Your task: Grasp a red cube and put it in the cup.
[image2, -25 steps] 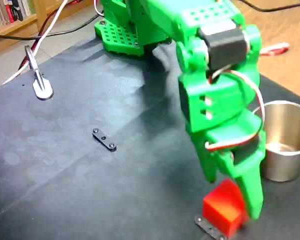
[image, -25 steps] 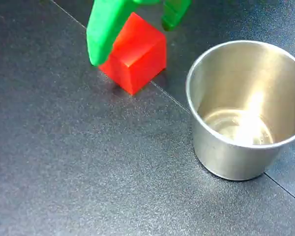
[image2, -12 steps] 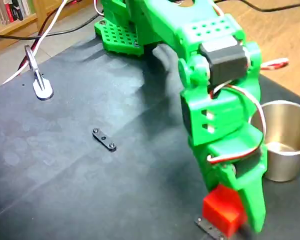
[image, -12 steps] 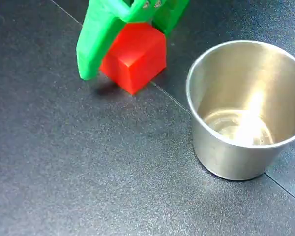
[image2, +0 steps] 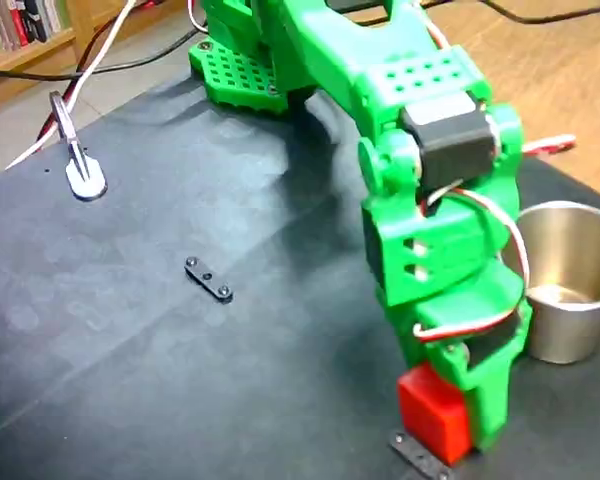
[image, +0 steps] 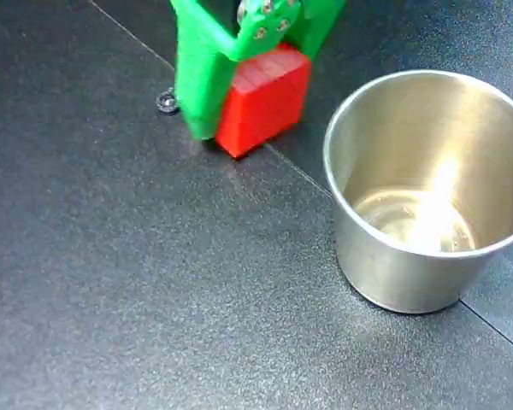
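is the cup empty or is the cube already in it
Empty: the cup shows only its shiny bare bottom; the red cube sits outside, between the gripper fingers.

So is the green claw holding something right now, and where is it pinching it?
Yes. The gripper is shut on the red cube, its fingers pressing two opposite side faces. The cube's bottom corner looks to be at the table, beside the cup.

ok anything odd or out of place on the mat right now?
Minor only: a loose black bracket lies mid-mat, and another sits right beside the red cube in the gripper. The cup stands upright and looks empty.
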### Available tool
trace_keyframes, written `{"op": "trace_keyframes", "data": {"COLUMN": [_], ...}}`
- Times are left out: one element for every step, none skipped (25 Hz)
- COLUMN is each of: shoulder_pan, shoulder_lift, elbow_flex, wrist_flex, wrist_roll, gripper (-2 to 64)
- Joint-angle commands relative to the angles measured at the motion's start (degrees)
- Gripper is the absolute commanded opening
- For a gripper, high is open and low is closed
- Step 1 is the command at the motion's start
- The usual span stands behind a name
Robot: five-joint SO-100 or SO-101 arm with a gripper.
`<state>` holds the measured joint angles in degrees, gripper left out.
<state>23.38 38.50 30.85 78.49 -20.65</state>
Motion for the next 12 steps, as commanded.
{"op": "trace_keyframes", "data": {"shoulder_pan": [-0.4, -0.4, -0.4, -0.5, -0.5, -0.5, -0.6, -0.6, -0.7, -0.8, -0.8, -0.8], "shoulder_lift": [1.8, 1.9, 2.1, 2.5, 3.6, 5.3, 7.4, 9.6, 11.6, 13.4, 14.9, 16.3], "elbow_flex": [-1.9, -1.9, -1.9, -1.9, -1.9, -1.6, -1.0, -0.8, -0.8, -0.8, -0.8, -0.7], "wrist_flex": [-0.4, -0.4, -0.4, -0.4, -0.2, -0.1, -0.3, -0.4, -0.4, -0.3, -0.3, 0.1], "wrist_roll": [0.2, 0.4, 0.8, 1.1, 1.1, 1.1, 1.1, 1.1, 1.1, 1.1, 1.1, 1.1], "gripper": [0.0, -1.6, -1.4, -0.8, -0.7, -0.7, -0.7, -0.7, -0.7, -0.7, -0.7, -0.7]}}
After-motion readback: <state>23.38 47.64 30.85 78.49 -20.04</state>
